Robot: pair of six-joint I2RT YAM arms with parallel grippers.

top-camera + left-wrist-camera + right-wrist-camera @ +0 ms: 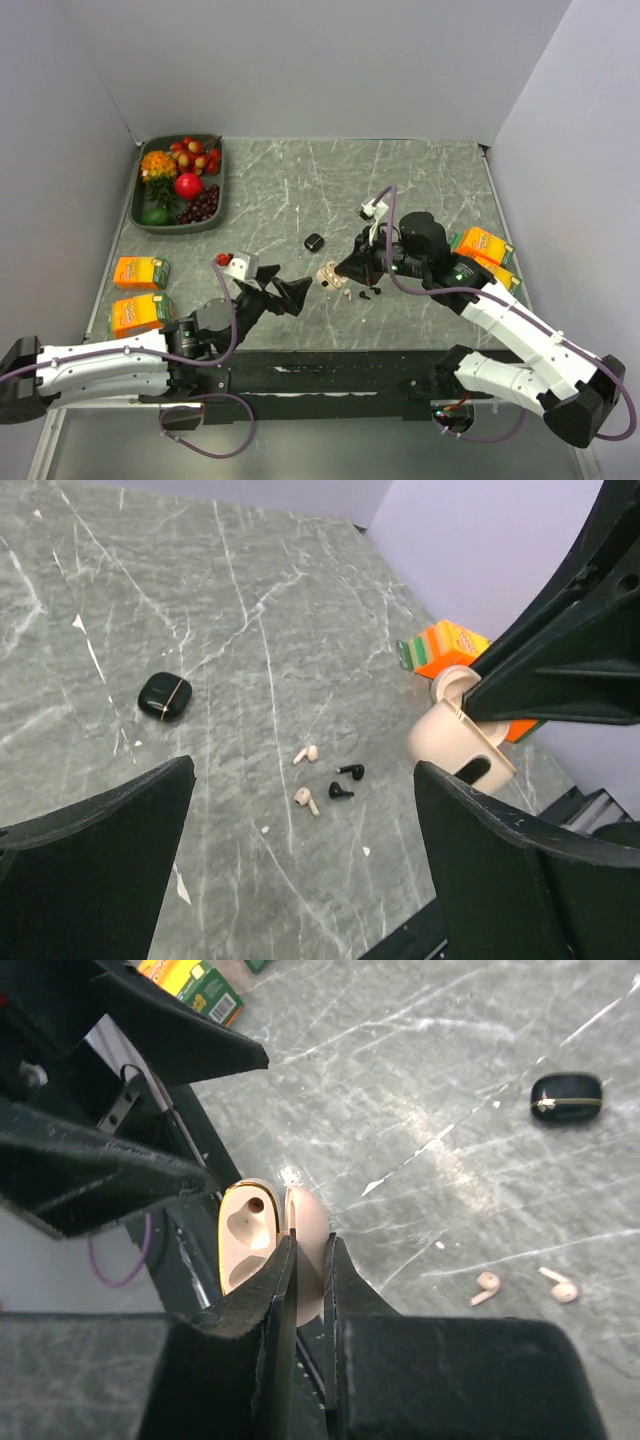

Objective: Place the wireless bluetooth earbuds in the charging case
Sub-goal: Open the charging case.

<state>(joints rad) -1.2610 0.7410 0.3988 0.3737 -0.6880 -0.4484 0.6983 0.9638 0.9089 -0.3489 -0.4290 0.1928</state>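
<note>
The black charging case (pixel 314 241) (pixel 164 695) (pixel 566 1097) lies closed on the marble table, apart from both grippers. Two black earbuds (pixel 351 771) (pixel 340 791) (pixel 368 294) lie loose on the table beside two beige earbuds (pixel 306 752) (pixel 306 800) (pixel 487 1286). My right gripper (pixel 308 1245) (pixel 340 272) is shut on the lid of an open beige case (pixel 250 1240) (pixel 458 742), held above the table with its empty sockets showing. My left gripper (pixel 303 770) (pixel 300 290) stands wide open and empty, just left of the beige case, its fingers framing the loose earbuds.
A grey tray (pixel 135 205) of fruit sits at the back left. Two orange cartons (pixel 140 272) (pixel 137 313) lie at the left edge and more (pixel 483 245) (pixel 450 648) at the right, behind my right arm. Walls close three sides.
</note>
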